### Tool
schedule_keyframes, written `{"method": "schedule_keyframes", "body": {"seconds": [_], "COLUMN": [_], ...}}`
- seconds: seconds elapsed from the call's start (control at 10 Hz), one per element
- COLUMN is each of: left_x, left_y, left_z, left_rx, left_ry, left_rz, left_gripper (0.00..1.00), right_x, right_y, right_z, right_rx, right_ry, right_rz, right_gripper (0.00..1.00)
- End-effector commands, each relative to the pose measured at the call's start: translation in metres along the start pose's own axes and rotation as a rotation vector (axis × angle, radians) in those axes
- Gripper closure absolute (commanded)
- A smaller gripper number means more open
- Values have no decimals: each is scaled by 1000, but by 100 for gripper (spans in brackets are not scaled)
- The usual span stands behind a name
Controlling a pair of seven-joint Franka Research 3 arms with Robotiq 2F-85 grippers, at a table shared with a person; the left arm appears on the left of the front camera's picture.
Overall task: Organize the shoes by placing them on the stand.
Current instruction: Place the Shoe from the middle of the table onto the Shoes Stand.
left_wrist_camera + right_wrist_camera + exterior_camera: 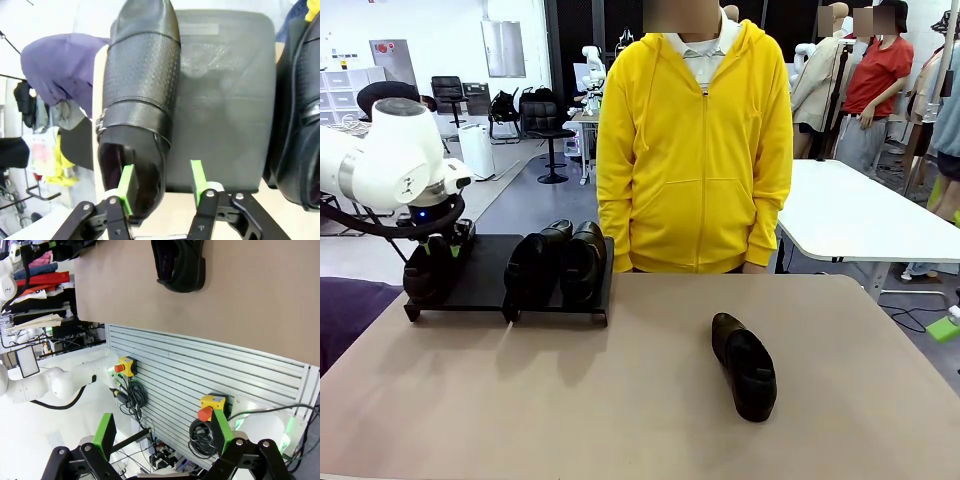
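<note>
Shoes point(582, 262) look mostly sorted from where I sit: three are on the stand point(485, 270) at the left of the front view, and the fourth shoe point(745, 365) lies on the table point(620, 420) toward lower right, well apart from it. My left gripper point(160, 172) hangs over the leftmost shoe point(137, 90) with jaws parted. One pad point(125, 187) is inside the heel opening and the other is outside, clear of the leather, so it's released, not pinching. Right gripper point(162, 432) is spread wide with nothing in it, and the fourth shoe sits at the top of its wrist view. Handling guess: glossy leather, so kinda slippery outside, fairly light, upper gives a bit but the heel collar looks firm. I'd grab the lone one with one finger down inside the opening and the other on the outer wall near the heel.
</note>
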State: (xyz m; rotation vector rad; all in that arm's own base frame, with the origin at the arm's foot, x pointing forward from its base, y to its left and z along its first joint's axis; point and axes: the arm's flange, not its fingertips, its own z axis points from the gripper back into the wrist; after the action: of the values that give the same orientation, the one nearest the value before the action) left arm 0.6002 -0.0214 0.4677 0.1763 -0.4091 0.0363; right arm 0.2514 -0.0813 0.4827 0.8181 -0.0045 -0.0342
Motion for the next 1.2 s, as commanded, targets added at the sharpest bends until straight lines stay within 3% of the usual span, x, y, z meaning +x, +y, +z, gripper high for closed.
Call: {"method": "schedule_keyframes", "body": {"seconds": [0.0,0.1,0.2,0.3,0.4,0.5,0.6,0.7,0.8,0.9,1.0,1.1], "left_x": [-23,-37,-53,-70,-81,-91,-109,-134,-162,-189,-213,-229], "left_y": [2,4,12,21,31,42,56,79,109,138,164,179], "left_z": [48,80,109,138,156,161,159,152,140,126,112,108], "left_rx": [-33,-127,-145,-288,-436,-504,-622,-724,-861,-952,-993,-997], "left_ry": [-29,47,54,157,299,472,596,574,484,388,310,238], "left_rz": [-3,-40,-51,-192,-280,-240,-334,-349,-342,-239,-70,17], "left_gripper": [0,0,0,0,0,0,0,0,0,0,0,0], "right_x": [0,0,0,0,0,0,0,0,0,0,0,0], "right_y": [0,0,0,0,0,0,0,0,0,0,0,0], "right_z": [3,3,3,3,3,3,3,3,3,3,3,3], "right_rx": [10,10,10,10,10,10,10,10,10,10,10,10], "right_ry": [1,1,1,1,1,1,1,1,1,1,1,1], "right_rz": [23,23,23,23,23,23,23,23,23,23,23,23], "right_gripper": [0,0,0,0,0,0,0,0,0,0,0,0]}}
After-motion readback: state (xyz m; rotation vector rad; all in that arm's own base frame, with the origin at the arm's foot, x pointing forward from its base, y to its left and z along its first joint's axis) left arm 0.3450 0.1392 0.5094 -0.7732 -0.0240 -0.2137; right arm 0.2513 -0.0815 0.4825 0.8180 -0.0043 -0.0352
